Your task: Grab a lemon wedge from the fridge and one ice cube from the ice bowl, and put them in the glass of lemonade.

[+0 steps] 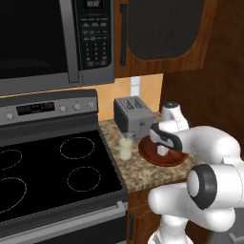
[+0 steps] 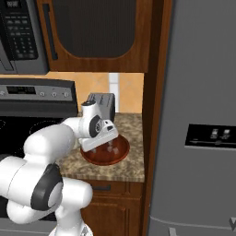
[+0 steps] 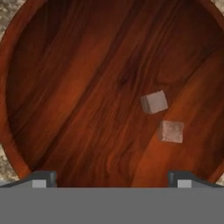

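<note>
Ice cubes: two (image 3: 154,102) (image 3: 171,131)
Ice bowl (image 3: 26,144): one
Glass of lemonade (image 1: 125,148): one
Toaster (image 1: 133,116): one

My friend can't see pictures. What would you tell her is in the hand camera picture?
Looking straight down into a round reddish-brown wooden bowl with two small pale ice cubes lying diagonally, one above the other, right of the middle. The robot's open gripper hangs above, one dark fingertip at each bottom corner. Speckled stone counter peeks past the rim.

Left base view is aimed forward-down from behind-left; right base view from behind-right. The ice bowl (image 1: 162,155) (image 2: 105,152) and toaster (image 1: 133,116) are shared. Hand view is pointed straight down into the bowl, close.
</note>
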Robot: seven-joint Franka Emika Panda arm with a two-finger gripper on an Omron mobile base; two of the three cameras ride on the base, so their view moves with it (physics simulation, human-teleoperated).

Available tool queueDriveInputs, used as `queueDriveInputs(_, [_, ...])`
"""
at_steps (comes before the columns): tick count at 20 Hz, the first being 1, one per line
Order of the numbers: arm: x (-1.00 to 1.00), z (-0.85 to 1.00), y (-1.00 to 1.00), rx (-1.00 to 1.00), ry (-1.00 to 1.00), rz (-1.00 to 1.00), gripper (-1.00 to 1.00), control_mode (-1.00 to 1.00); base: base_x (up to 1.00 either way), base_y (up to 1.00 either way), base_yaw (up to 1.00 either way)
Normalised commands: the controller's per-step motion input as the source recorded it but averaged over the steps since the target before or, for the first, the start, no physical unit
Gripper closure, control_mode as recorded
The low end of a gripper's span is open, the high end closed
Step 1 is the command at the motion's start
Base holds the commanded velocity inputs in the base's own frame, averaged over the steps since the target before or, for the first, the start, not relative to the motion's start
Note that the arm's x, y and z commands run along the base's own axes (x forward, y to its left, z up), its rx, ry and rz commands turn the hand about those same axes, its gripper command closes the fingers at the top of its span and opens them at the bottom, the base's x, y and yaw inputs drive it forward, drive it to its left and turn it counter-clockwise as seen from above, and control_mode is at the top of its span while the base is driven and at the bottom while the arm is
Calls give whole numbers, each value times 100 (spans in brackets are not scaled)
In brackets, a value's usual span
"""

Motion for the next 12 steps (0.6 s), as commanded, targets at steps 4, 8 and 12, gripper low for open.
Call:
queueDriveInputs(4, [30,-18,-6,0,1,5,-100,-100,0,0,0])
queueDriveInputs(8, [16,-20,-17,0,0,3,-100,-100,0,0,0])
queueDriveInputs(12, [12,-27,-5,0,0,3,-100,-100,0,0,0])
